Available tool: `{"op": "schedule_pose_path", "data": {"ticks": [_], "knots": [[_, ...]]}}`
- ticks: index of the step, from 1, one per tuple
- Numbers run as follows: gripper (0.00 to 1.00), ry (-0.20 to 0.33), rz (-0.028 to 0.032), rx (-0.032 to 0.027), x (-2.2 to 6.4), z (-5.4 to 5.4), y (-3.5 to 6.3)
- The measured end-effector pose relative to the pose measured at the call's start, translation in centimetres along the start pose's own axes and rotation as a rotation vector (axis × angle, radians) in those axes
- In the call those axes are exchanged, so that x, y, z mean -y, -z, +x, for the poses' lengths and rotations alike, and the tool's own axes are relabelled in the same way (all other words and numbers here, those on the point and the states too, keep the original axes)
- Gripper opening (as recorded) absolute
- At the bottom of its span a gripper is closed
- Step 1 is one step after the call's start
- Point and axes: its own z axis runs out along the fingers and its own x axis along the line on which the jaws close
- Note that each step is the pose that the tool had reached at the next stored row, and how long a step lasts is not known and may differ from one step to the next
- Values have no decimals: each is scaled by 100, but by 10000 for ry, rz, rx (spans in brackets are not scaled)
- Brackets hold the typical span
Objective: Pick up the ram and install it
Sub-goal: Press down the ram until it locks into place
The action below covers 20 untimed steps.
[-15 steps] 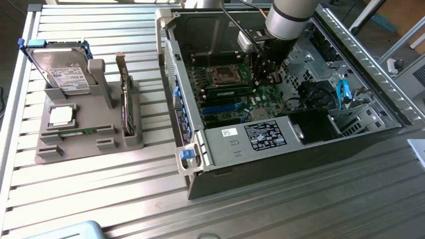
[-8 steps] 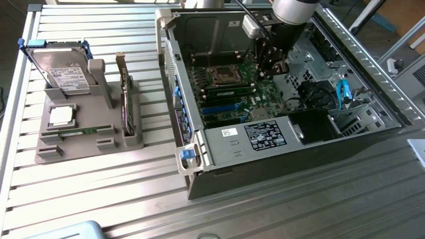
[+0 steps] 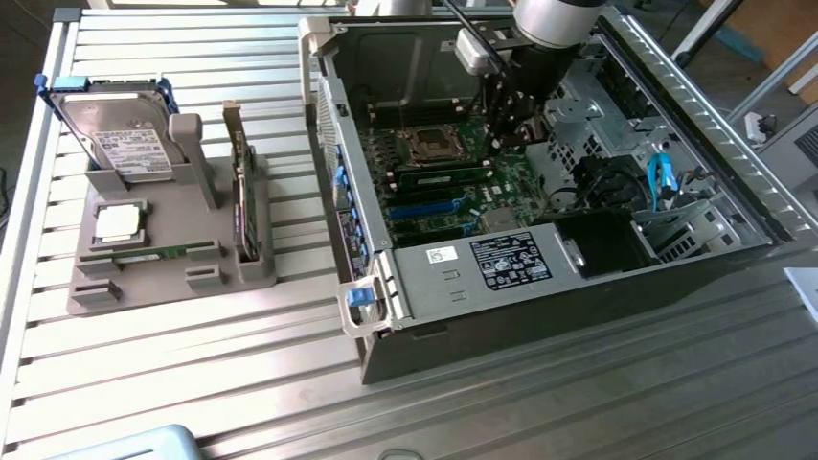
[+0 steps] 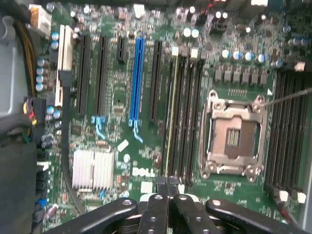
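The ram is a slim green stick standing in a memory slot on the motherboard, beside the empty processor socket. In the wrist view the ram shows edge-on as a thin green line in the slot farthest from the socket in the group to its left. My gripper hangs inside the open computer case, above the board. Its black fingers are pressed together, so the gripper is shut with nothing between them, just off one end of the ram.
A grey holder at the exterior view's left carries a hard drive, a square silver processor and an upright green expansion card. The case walls, power supply and blue cable crowd the board.
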Motion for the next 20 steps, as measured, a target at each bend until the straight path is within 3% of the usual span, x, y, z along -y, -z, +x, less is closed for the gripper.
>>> {"op": "schedule_pose_path", "data": {"ticks": [7,10,14,16,20], "knots": [[11,0,-1,-6,-348,-52,-30],[11,0,-1,-7,-599,-94,-77],[11,1,-1,-9,-811,-127,-115],[11,0,0,-8,-862,-134,-126],[11,0,-5,-8,-865,-133,-185]]}}
